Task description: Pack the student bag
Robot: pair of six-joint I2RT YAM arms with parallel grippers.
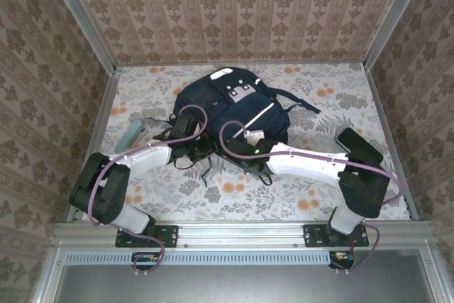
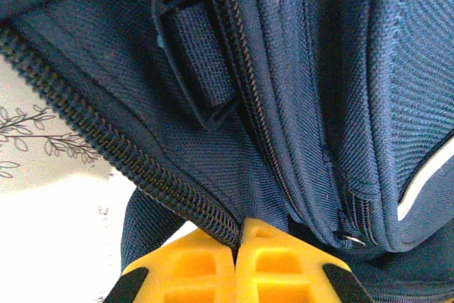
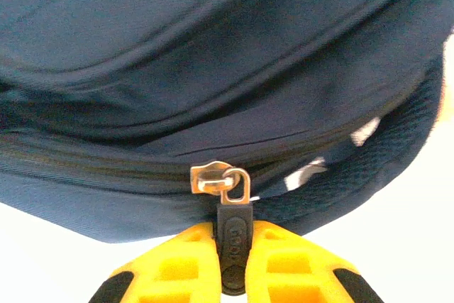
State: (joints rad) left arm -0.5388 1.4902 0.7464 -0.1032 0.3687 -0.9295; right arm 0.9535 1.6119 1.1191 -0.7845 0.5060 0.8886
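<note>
First, nearest to us in the overhead view, the two arms were bolted side by side at the front edge of the table (image 1: 319, 200), which was covered in a pale floral cloth. Both arms stretched forward to the near side of the student bag (image 1: 213, 104).

On the left wrist camera, the left gripper (image 2: 237, 238) had its yellow fingers pressed fully together. They pinched the bag's navy fabric right where a line of dark zip teeth (image 2: 106, 140) ran down into them. Just beyond, we saw a short webbing loop (image 2: 198, 62) through a dark plastic buckle, and a thin white stripe (image 2: 425, 186) at the right.

On the right wrist camera, the right gripper (image 3: 234, 246) was clamped tight on the black zip pull tab (image 3: 235, 235). The tab stood upright between the fingers and hung from a gold-coloured slider (image 3: 216, 179) on a zip along the bag's edge.

Further out, the bag lay flat near the middle of the table. It was large and navy blue, with grey-white patches towards its far end and a dark strap trailing to the right. We could not tell whether its main compartment stood open, nor what was inside.

Left of the bag, apart from it, lay a slim pale blue-green case (image 1: 132, 135). Well off to the right lay a flat black object (image 1: 358, 147). Beyond everything, patterned beige walls (image 1: 234, 12) closed in the table on three sides.
</note>
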